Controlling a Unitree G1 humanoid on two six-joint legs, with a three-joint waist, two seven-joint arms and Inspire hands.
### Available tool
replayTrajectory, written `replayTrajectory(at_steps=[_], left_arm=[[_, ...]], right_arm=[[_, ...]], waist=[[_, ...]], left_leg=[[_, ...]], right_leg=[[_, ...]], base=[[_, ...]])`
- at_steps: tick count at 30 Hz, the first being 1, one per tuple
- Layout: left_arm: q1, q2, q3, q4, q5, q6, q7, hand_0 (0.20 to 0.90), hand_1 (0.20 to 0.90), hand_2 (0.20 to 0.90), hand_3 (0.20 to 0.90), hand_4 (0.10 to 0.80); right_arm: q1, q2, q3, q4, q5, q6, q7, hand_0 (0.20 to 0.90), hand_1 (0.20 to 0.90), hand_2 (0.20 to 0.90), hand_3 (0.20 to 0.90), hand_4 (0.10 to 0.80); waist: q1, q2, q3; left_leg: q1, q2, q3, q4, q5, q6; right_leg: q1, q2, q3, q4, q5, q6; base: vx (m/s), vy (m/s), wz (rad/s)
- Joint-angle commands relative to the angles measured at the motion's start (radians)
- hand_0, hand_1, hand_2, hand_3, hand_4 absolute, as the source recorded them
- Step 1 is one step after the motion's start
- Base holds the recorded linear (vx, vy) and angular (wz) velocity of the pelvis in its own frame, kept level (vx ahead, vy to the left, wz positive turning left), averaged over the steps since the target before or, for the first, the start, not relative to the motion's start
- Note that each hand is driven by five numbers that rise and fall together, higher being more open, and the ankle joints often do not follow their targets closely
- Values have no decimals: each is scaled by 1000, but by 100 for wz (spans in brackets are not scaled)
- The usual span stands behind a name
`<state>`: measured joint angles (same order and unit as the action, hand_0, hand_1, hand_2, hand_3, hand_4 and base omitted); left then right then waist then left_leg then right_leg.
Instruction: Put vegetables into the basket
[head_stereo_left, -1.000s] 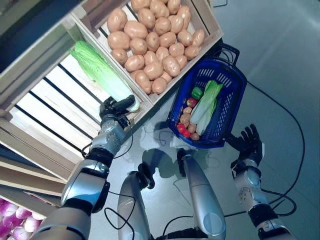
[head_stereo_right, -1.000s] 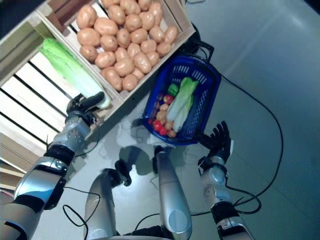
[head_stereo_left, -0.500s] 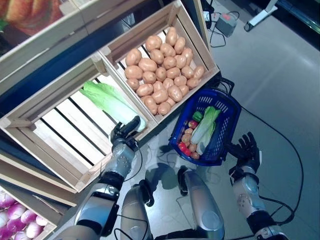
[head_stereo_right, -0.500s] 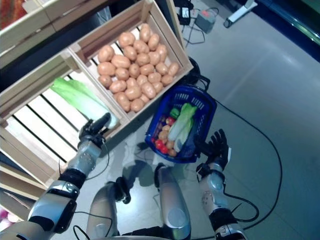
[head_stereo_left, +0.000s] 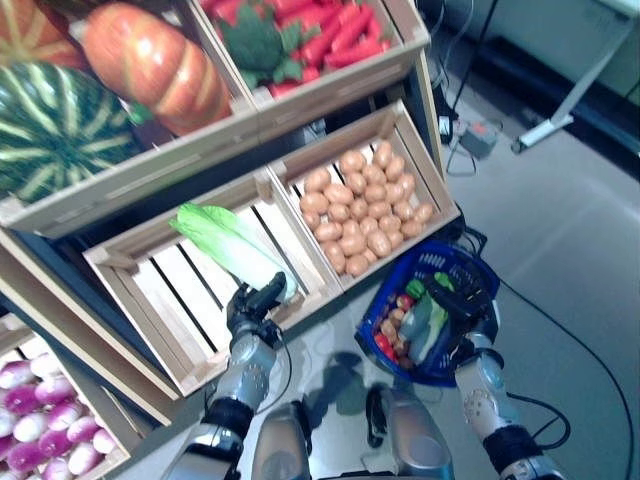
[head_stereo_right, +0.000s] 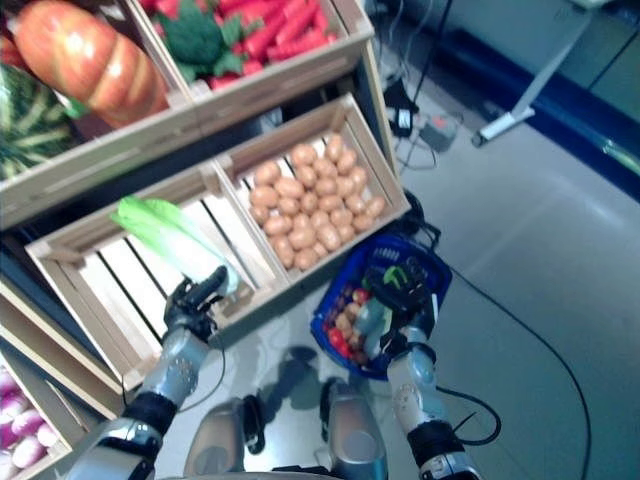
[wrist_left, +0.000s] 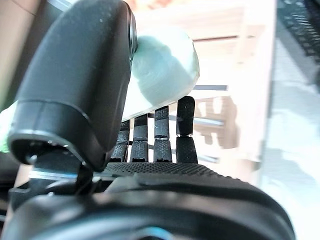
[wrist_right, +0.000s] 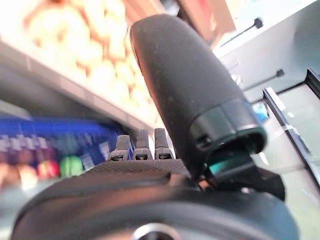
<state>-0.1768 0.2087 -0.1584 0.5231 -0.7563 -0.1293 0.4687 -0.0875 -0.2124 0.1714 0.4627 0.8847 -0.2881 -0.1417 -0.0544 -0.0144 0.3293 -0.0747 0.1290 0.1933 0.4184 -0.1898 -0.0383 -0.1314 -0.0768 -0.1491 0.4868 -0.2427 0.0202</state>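
Observation:
A long green-and-white cabbage (head_stereo_left: 232, 248) lies tilted in the left wooden crate (head_stereo_left: 150, 300). My left hand (head_stereo_left: 252, 312) is shut on its pale stem end; the left wrist view shows the thumb (wrist_left: 80, 90) and fingers pinching that stem (wrist_left: 165, 70). The blue basket (head_stereo_left: 452, 252) sits on the floor to the right, below the crates. It holds another cabbage, a green pepper and several small red and brown vegetables. My right hand (head_stereo_right: 408, 303) hovers over the basket's near rim. In its wrist view the thumb (wrist_right: 180, 75) and fingers look straight and hold nothing.
The right crate is full of potatoes (head_stereo_left: 365, 205). The shelf above carries a green striped squash (head_stereo_left: 55, 125), an orange squash (head_stereo_left: 150, 65), broccoli and red peppers (head_stereo_left: 300, 35). Purple-white bulbs (head_stereo_left: 40, 440) fill a low crate at the left. A power strip (head_stereo_left: 480, 135) lies on the grey floor.
The camera has tilted up, bringing the upper shelf into view. My left hand keeps its hold on the cabbage. My right hand has moved from beside the basket to over its near rim.

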Motion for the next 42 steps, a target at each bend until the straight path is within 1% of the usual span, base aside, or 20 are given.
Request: replayTrajectory(at_steps=[1,3,6,8,10,12,13,14,18,20,23,26,33,39,42], left_arm=[[-35,74,-36,-174,175,-154,-81,300,300,300,300,400],[-10,98,-41,-217,268,-169,-103,300,300,300,300,400],[8,137,-53,-281,419,-202,-126,300,300,300,300,400],[8,152,-57,-305,465,-210,-129,300,300,300,300,400],[-1,174,-62,-333,550,-222,-131,300,300,300,300,400],[-11,183,-71,-336,590,-236,-128,300,300,300,300,400],[-16,190,-76,-338,611,-241,-130,300,300,300,300,400],[-21,201,-82,-341,637,-254,-139,300,300,300,300,400],[-33,213,-94,-353,650,-264,-180,300,300,300,300,400],[-52,226,-119,-347,678,-286,-189,300,300,300,300,400],[-81,243,-142,-360,736,-323,-179,300,300,300,300,400],[-102,248,-150,-381,750,-327,-181,300,300,300,300,400],[-107,256,-161,-447,737,-339,-222,300,300,300,300,400],[-107,254,-161,-510,687,-349,-267,300,300,300,300,400],[-114,253,-161,-527,667,-332,-290,300,300,300,300,400]], right_arm=[[-38,10,-20,-117,57,-15,152,900,900,900,900,800],[-30,7,-22,-136,72,16,207,900,900,900,900,800],[-28,-8,-18,-173,82,36,271,900,900,900,900,800],[-29,-13,-13,-193,84,41,287,900,900,900,900,800],[-37,-22,-1,-209,84,52,325,900,900,900,900,800],[-45,-29,7,-213,86,61,352,900,900,900,900,800],[-46,-32,10,-219,87,72,364,900,900,900,900,800],[-50,-39,13,-226,87,104,386,900,900,900,900,800],[-57,-52,24,-232,87,136,416,900,900,900,900,800],[-75,-64,32,-224,100,151,425,900,900,900,900,800],[-101,-81,41,-211,118,197,429,900,900,900,900,800],[-114,-85,43,-184,131,224,426,900,900,900,900,800],[-107,-68,54,-159,128,243,407,900,900,900,900,800],[-100,-59,65,-149,137,224,417,900,900,900,900,800],[-108,-61,64,-152,147,199,424,900,900,900,900,800]], waist=[[23,-28,-90],[32,-29,-113],[46,-28,-150],[52,-27,-166],[59,-25,-190],[60,-23,-202],[60,-23,-209],[61,-24,-217],[63,-25,-233],[62,-26,-242],[59,-29,-250],[61,-28,-252],[65,-28,-256],[64,-24,-254],[63,-22,-253]], left_leg=[[116,-54,14,-95,-36,61],[147,-66,11,-170,-4,56],[190,-86,-1,-298,48,50],[208,-92,-8,-353,68,50],[232,-100,-18,-437,99,48],[244,-103,-20,-477,115,47],[250,-105,-23,-498,123,47],[250,-106,-24,-506,124,46],[243,-108,-28,-506,117,48],[243,-109,-29,-506,113,51],[254,-107,-20,-506,107,54],[262,-108,-21,-506,102,56],[269,-108,-27,-506,94,57],[277,-107,-31,-506,91,58],[282,-106,-32,-506,89,58]], right_leg=[[187,-6,-46,-218,52,-33],[218,-3,-57,-285,81,-25],[257,2,-78,-390,130,-9],[271,2,-85,-434,152,-1],[289,5,-98,-502,187,9],[297,7,-103,-533,204,15],[300,8,-105,-549,213,19],[308,9,-110,-572,225,22],[301,10,-111,-574,225,27],[300,12,-104,-574,225,28],[308,14,-100,-574,222,27],[316,14,-99,-574,218,28],[326,13,-99,-574,211,29],[334,14,-93,-574,206,28],[337,14,-89,-574,205,28]], base=[[64,41,8],[65,40,12],[71,37,14],[60,34,16],[51,39,17],[38,32,2],[52,41,3],[40,34,3],[17,12,1],[54,20,2],[58,22,0],[51,20,-2],[34,4,0],[0,0,0],[0,0,0]])
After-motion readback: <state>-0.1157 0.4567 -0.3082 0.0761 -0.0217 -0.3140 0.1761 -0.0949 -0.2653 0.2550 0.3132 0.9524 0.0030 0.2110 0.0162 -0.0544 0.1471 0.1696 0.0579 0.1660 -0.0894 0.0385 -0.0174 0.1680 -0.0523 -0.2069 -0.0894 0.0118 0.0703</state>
